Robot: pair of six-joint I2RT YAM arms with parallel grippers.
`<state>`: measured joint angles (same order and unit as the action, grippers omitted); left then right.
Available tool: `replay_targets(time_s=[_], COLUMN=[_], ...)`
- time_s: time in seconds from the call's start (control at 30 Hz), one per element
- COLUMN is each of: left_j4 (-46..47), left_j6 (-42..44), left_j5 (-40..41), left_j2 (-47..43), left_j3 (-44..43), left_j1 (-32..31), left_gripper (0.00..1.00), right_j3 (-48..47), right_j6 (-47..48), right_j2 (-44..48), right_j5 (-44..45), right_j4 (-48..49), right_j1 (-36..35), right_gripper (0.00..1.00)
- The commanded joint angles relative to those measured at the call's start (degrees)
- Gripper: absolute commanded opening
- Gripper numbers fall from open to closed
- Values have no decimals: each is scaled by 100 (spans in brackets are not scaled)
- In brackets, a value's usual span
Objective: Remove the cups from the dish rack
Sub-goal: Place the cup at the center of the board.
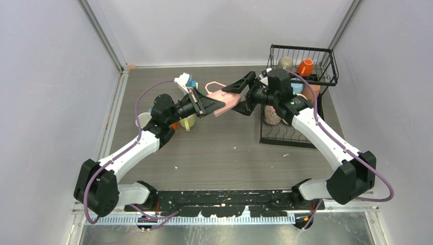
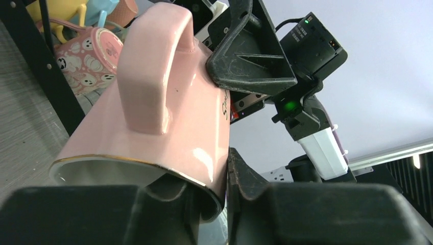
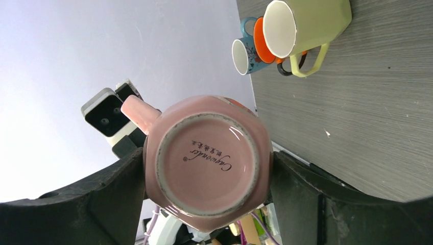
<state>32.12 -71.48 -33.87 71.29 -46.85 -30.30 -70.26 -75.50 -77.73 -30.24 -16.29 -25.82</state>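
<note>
Your left arm (image 1: pixel 134 150) and right arm (image 1: pixel 321 130) wear white link shells, black joint housings, a looping purple cable (image 1: pixel 392 190) each, and black triangular-braced fingers (image 2: pixel 253 56).

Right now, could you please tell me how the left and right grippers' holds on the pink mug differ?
The left gripper pinches the rim of the pink mug, one finger inside; the right gripper spans its body near the base. Left jaws narrow, right jaws wide. Both hold it sideways above the table.
</note>
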Motion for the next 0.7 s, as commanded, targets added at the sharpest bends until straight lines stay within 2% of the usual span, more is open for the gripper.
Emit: replay_targets(time_s=[0.0, 0.03, 0.1, 0.17, 0.27, 0.33, 0.4, 0.67], left_j4=[473, 408, 241, 42, -285, -491, -746, -1949], left_j6=[45, 84, 186, 318, 542, 672, 783, 1415], left_j5=[-16, 14, 52, 72, 94, 120, 154, 482], left_j2=[-159, -163, -166, -185, -246, -316, -365, -640], left_j3=[-203, -228, -289, -370, -483, -559, -614, -881], left_j1=[-37, -37, -33, -37, -37, -33, -37, -33], left_gripper=[10, 2, 0, 0, 0, 0, 0, 0], right_j3=[49, 78, 129, 152, 119, 125, 106, 18], right_j6=[-244, -253, -243, -167, 66, 194, 341, 831], right_j2=[205, 232, 291, 346, 433, 509, 567, 797], right_j5=[-67, -54, -11, 69, 243, 375, 549, 952], right_j4=[756, 747, 731, 651, 356, 251, 114, -411], right_j1=[-43, -45, -38, -50, -48, -54, -50, -50], right_gripper=[27, 27, 29, 47, 82, 97, 100, 100])
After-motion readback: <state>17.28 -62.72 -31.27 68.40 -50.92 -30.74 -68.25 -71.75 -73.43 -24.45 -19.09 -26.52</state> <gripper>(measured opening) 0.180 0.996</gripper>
